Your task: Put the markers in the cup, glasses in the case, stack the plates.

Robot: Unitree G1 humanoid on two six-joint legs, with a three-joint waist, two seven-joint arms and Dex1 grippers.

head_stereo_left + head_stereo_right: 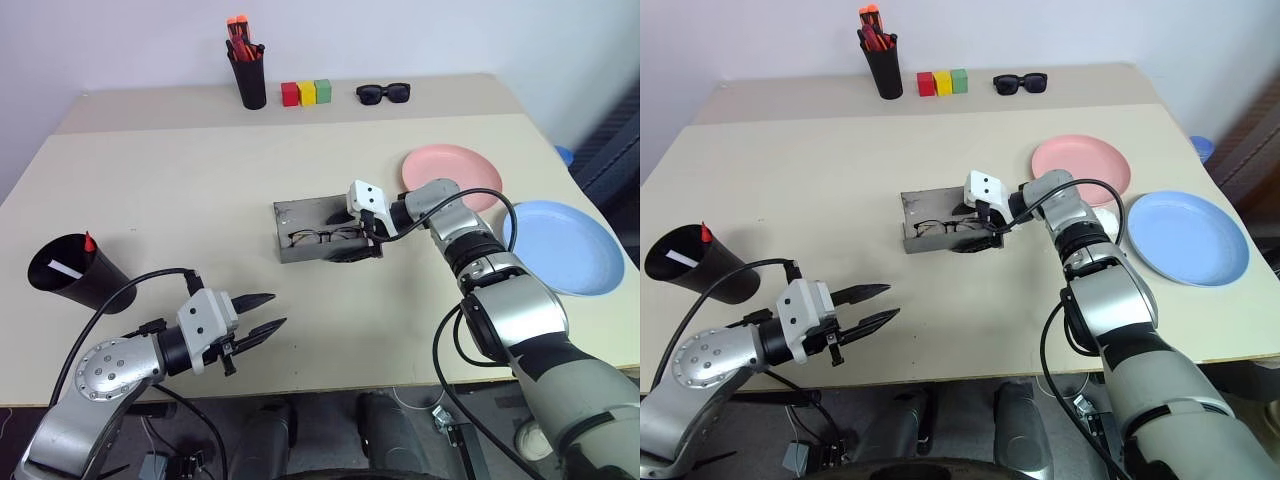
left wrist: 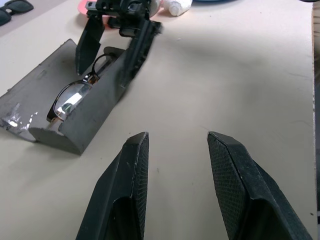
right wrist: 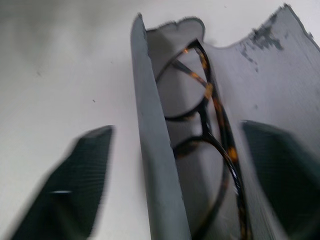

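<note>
The grey case point(image 1: 300, 215) lies open mid-table with the wire-rimmed glasses point(image 1: 325, 237) resting inside it. My right gripper point(image 1: 363, 238) is at the case's right end, open, one finger outside the front wall and the other inside beside the glasses point(image 3: 210, 125). The black cup point(image 1: 75, 275) stands at the left with the red marker point(image 1: 89, 242) and the white marker point(image 1: 66, 270) in it. My left gripper point(image 1: 265, 312) hovers open and empty near the table's front edge. The pink plate point(image 1: 455, 170) and the blue plate point(image 1: 565, 248) lie side by side at the right.
On the back table stand a black pen holder point(image 1: 248, 80) with orange-tipped pens, three coloured blocks point(image 1: 305, 93) and black sunglasses point(image 1: 383, 93). The table's front edge runs just below my left gripper.
</note>
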